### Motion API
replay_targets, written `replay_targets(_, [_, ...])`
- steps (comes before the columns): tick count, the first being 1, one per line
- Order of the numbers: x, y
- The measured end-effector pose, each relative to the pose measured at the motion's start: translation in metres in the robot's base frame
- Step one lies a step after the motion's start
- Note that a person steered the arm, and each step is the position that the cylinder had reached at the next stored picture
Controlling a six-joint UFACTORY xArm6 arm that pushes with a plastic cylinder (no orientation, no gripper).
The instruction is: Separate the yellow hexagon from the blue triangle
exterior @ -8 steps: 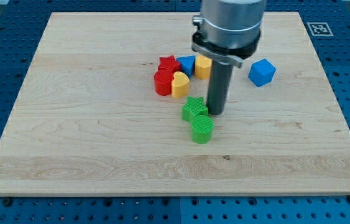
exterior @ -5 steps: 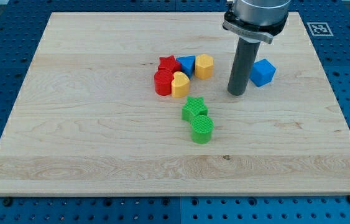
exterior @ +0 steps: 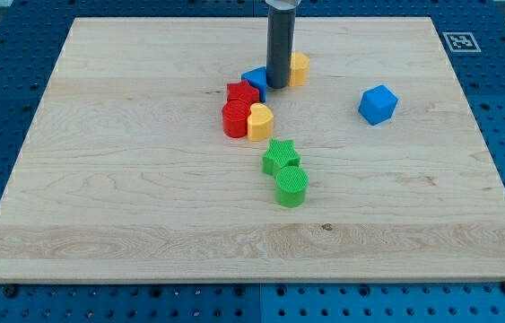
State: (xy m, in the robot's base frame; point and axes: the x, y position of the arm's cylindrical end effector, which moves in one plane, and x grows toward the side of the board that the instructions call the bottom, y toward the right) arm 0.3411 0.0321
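My tip [exterior: 278, 85] stands between the blue triangle [exterior: 255, 79] on its left and the yellow hexagon [exterior: 298, 68] on its right. The rod hides part of the yellow hexagon. The blue triangle touches the red star [exterior: 241, 93] below it. The yellow hexagon sits a little higher in the view than the triangle, with the rod filling the gap between them.
A red cylinder [exterior: 235, 118] and a yellow heart [exterior: 260, 121] sit together below the red star. A green star [exterior: 281, 156] and a green cylinder [exterior: 292, 187] lie lower down. A blue cube [exterior: 378, 104] stands alone at the right.
My tip has moved from the green star to beside the blue cube, then up and left between the triangle and hexagon. The hexagon has shifted up, the triangle up and left.
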Motion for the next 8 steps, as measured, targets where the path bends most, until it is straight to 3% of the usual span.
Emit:
replay_targets(2, [-0.029, -0.025])
replay_targets(3, [-0.046, -0.073])
replay_targets(4, [-0.022, -0.085])
replay_targets(8, [-0.01, -0.051])
